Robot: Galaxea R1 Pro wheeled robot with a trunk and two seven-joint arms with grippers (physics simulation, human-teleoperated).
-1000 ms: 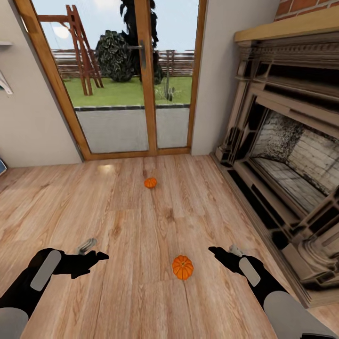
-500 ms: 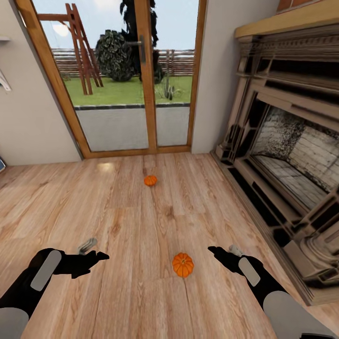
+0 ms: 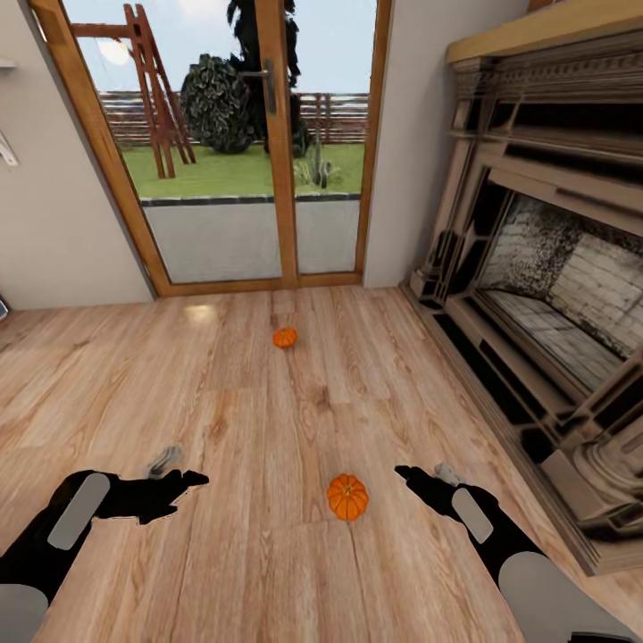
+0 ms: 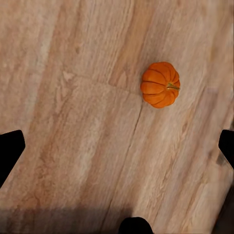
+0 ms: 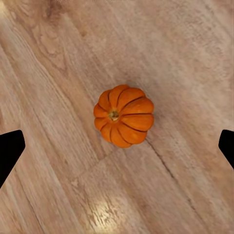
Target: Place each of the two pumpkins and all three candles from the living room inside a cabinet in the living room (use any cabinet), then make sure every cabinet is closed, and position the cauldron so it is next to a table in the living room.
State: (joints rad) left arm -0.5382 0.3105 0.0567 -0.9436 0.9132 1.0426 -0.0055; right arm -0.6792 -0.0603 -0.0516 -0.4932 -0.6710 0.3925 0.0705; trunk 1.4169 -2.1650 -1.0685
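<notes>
Two small orange ribbed pumpkins lie on the wooden floor. The near pumpkin (image 3: 347, 496) rests between my two arms, closer to my right gripper (image 3: 409, 477), which hangs open above the floor just to its right. The same pumpkin (image 5: 124, 116) sits centred between the spread fingers in the right wrist view, and the pumpkin (image 4: 160, 84) lies off to one side in the left wrist view. My left gripper (image 3: 192, 482) is open and empty, well to the pumpkin's left. The far pumpkin (image 3: 285, 338) lies near the glass door. Candles, cabinet and cauldron are out of view.
A glass patio door (image 3: 223, 143) with a wooden frame stands straight ahead. A large stone fireplace (image 3: 545, 295) runs along the right wall, its hearth edge close to my right arm. Open wooden floor (image 3: 179, 375) stretches to the left and ahead.
The whole picture has shifted slightly. The near pumpkin sits a touch higher in view. My left gripper has edged slightly; both stay open.
</notes>
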